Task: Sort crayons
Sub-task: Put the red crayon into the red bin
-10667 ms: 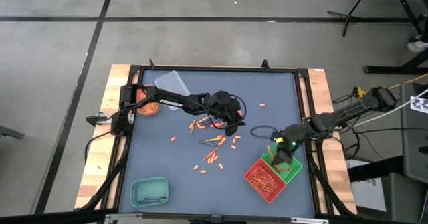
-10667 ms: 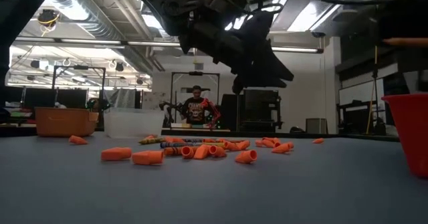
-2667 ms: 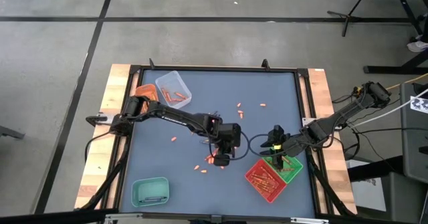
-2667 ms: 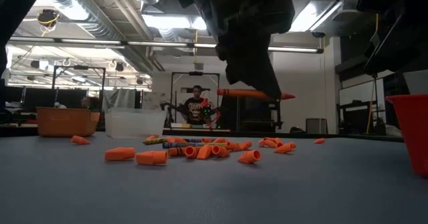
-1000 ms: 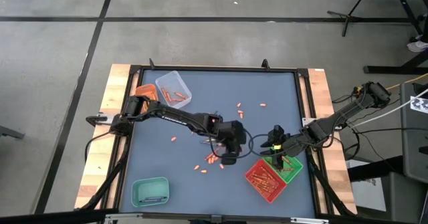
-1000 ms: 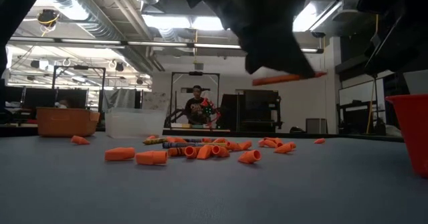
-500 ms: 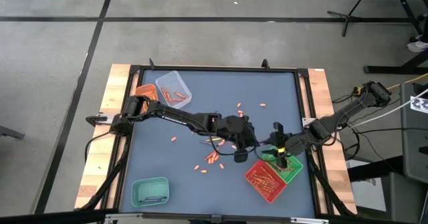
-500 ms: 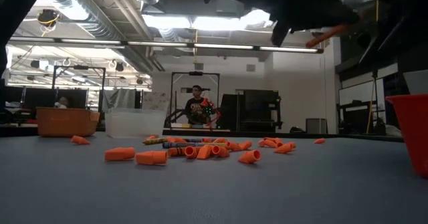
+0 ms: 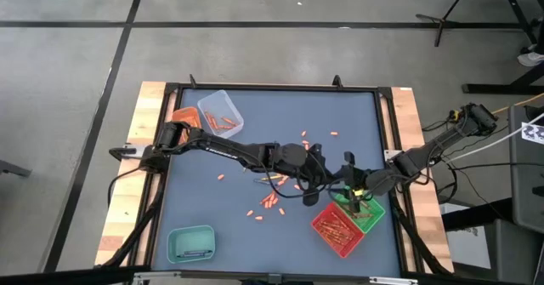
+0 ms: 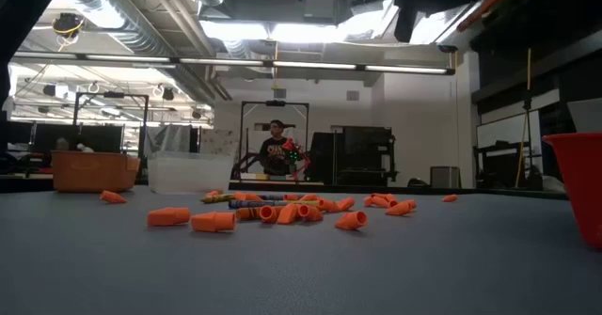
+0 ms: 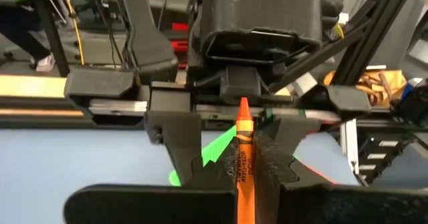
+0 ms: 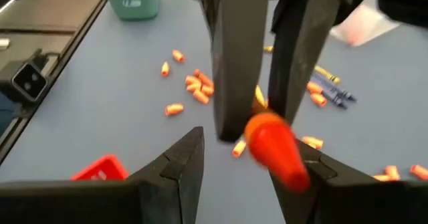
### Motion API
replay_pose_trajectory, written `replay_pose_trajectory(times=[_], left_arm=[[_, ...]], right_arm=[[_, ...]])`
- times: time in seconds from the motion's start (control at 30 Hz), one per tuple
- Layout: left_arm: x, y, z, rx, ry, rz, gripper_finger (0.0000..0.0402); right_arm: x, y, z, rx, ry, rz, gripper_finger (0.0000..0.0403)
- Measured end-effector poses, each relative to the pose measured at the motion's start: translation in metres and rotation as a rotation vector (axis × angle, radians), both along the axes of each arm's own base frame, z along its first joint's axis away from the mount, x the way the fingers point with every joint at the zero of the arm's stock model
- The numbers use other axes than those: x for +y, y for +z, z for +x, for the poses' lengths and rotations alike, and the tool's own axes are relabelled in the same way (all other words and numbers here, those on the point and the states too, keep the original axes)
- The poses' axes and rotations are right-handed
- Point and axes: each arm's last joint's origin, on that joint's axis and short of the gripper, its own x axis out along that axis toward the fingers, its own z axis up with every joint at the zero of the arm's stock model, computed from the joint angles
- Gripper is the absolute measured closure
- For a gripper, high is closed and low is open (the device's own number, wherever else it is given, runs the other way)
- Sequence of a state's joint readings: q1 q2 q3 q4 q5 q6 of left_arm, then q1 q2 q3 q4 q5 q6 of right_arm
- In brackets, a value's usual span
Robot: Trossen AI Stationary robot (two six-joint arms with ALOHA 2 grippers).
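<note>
Tabletop (image 9: 357, 115) scattered with loose crayons (image 9: 270, 202), trays (image 9: 338, 230) nearby

The left hand (image 9: 327, 188) has carried an orange crayon (image 11: 242, 158) away from the loose pile (image 9: 272, 202) in the middle of the table, first rising above it, then travelling toward the right hand (image 9: 348, 176). It now sits just beside that hand, with the crayon's tip poking between the right hand's spread fingers (image 12: 187, 164). In the low view the left hand has swung up and across, out of the picture's centre to its top edge. The right hand has edged slightly closer to meet it, above the green tray (image 9: 367, 213).
</note>
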State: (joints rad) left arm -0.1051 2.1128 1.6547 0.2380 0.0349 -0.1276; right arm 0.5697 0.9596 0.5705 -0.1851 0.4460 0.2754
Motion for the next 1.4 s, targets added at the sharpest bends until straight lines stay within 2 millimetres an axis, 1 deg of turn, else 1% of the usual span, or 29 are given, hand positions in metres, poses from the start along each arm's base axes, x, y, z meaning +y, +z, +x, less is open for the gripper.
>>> replay_pose_trajectory(times=[0.5,0.67,0.87,1.27,1.33,1.4], left_arm=[[-0.001,0.007,0.001,-0.074,-0.005,0.006,0.0395],[-0.001,0.008,0.001,-0.089,-0.007,0.020,0.0395],[-0.001,0.009,0.002,-0.101,-0.006,0.019,0.0395],[0.000,0.009,0.002,-0.098,-0.004,0.020,0.0395],[0.000,0.009,0.002,-0.098,-0.004,0.020,0.0395],[0.000,0.009,0.002,-0.097,-0.006,0.020,0.0395]], right_arm=[[0.003,0.011,0.005,-0.126,0.033,-0.018,0.0249],[0.003,0.012,0.005,-0.125,0.039,-0.015,0.0249],[0.005,0.011,0.005,-0.111,0.091,0.010,0.0249],[0.004,0.011,0.005,-0.115,0.071,0.009,0.0249],[0.004,0.011,0.005,-0.115,0.071,0.009,0.0255],[0.004,0.011,0.005,-0.114,0.070,0.008,0.0269]])
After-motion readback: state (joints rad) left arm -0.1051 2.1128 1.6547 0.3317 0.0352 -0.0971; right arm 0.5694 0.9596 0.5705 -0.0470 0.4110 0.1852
